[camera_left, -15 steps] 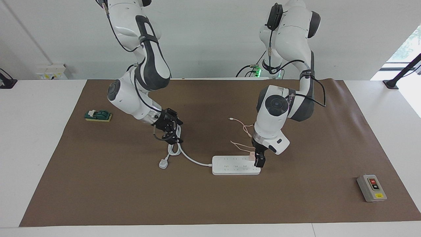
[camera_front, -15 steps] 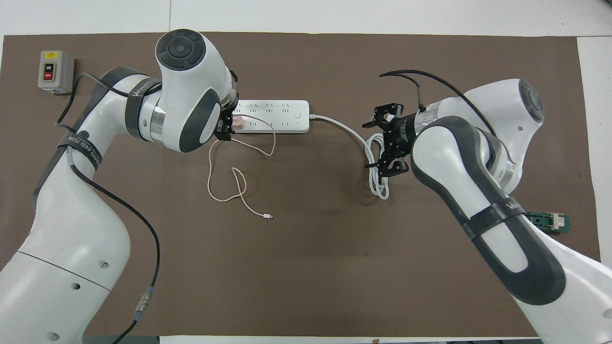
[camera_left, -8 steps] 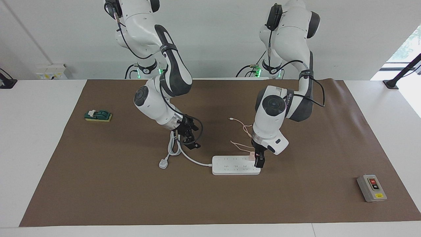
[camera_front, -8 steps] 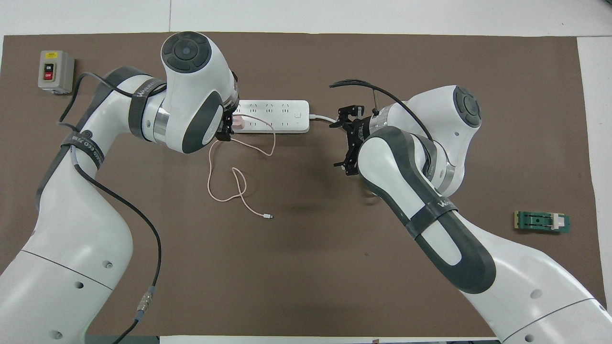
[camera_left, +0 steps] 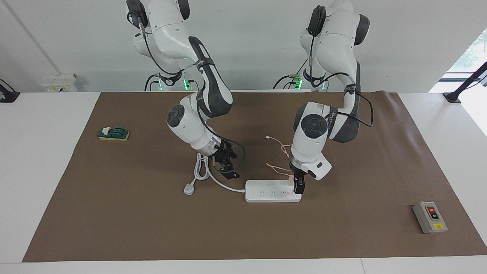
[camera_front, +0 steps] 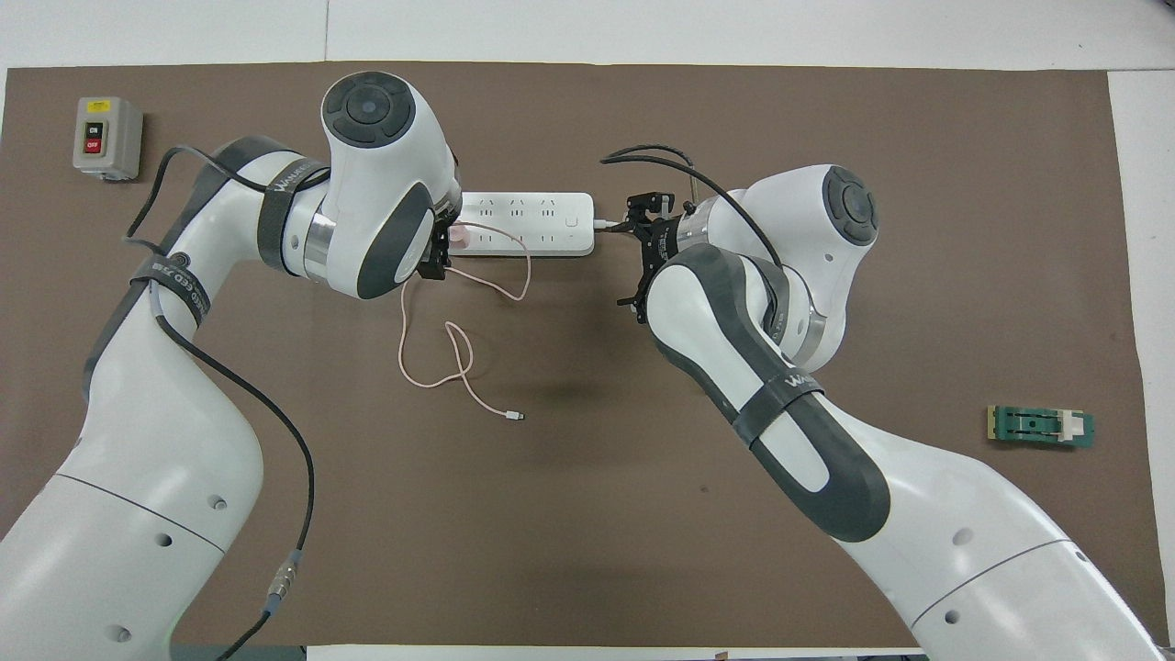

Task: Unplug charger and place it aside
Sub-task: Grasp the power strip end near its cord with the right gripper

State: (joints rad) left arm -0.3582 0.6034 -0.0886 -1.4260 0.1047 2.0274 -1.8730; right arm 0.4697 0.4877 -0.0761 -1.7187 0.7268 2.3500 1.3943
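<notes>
The charger (camera_left: 291,180) (camera_front: 460,237), a small pale pink cube, is plugged into the white power strip (camera_left: 266,191) (camera_front: 542,223) at the end toward the left arm. Its thin pink cable (camera_left: 282,147) (camera_front: 459,353) loops over the mat nearer to the robots. My left gripper (camera_left: 299,185) (camera_front: 439,248) points down at the charger, open, with a finger on either side of it. My right gripper (camera_left: 228,166) (camera_front: 635,262) hangs open over the strip's thick white cord (camera_left: 201,173), just off the strip's other end.
The cord's white plug (camera_left: 189,189) lies loose on the brown mat (camera_left: 152,228). A grey switch box (camera_left: 430,217) (camera_front: 107,138) stands at the left arm's end. A green block (camera_left: 113,133) (camera_front: 1040,427) lies at the right arm's end.
The right arm has swung along the white cord toward the power strip, its gripper still open. The left arm shifted slightly; its gripper stays at the charger, which remains plugged in.
</notes>
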